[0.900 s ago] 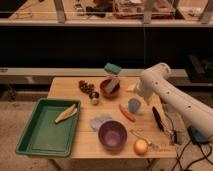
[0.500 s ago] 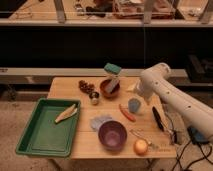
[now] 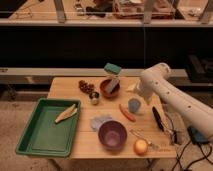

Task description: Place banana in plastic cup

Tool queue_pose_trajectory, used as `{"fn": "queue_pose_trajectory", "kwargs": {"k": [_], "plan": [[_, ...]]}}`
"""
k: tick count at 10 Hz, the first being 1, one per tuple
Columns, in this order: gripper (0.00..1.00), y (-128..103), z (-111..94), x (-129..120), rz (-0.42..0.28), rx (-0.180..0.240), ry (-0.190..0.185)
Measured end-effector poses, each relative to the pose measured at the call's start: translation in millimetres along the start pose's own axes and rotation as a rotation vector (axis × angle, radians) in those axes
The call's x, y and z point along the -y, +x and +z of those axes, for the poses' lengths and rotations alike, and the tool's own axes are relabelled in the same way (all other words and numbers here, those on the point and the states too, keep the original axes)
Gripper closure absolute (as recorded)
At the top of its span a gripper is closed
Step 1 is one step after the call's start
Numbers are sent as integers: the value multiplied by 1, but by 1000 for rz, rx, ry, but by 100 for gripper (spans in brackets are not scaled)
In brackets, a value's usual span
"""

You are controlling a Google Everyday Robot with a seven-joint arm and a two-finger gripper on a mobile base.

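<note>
- One banana (image 3: pixel 66 113), pale yellow-tan, slim and slightly curved with pointed ends, lies slantwise on the floor of the tray, well apart from the cup.
- One plastic cup (image 3: pixel 134 105), small, light blue and cylindrical, stands upright on the right half of the table, just below the rounded end of the arm.
- One tray (image 3: pixel 30 140), green, rectangular with a raised rim, sits at the table's left edge and holds only the banana.
- Two bowls: a purple bowl (image 3: pixel 112 135) near the front edge, wider than the cup, and a brown-red bowl (image 3: pixel 106 90) near the back, with a green block (image 3: pixel 112 68) showing above it.
- One orange-red stick (image 3: pixel 127 112) lies between the cup and the purple bowl, just beside the cup's left side.
- One round yellow-orange fruit (image 3: pixel 141 146) rests at the front, just right of the purple bowl.
- One dark knobbly cluster (image 3: pixel 86 87), one small round tin-like piece (image 3: pixel 94 97) and one flat grey-blue piece (image 3: pixel 100 121) lie between the tray and the bowls.
- One pale wooden table (image 3: pixel 65 90) bears it all.
- One smooth white arm (image 3: pixel 170 95) slants in from the right; the gripper (image 3: pixel 157 119), its pale end, hangs above the table just above and right of the cup. Whether it is wide or narrow, I cannot tell.
</note>
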Motion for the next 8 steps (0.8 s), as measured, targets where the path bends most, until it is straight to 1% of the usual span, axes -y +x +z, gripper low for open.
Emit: {"fn": "queue_pose_trajectory", "kwargs": {"k": [4,5,7,8], "plan": [[20,-1,0,0,-1,0,0],[20,-2,-3,2,-16,-10,-3],[20,-18,-18,15,-98,-27,2],[20,-35,-28,28,-167,-34,5]]}}
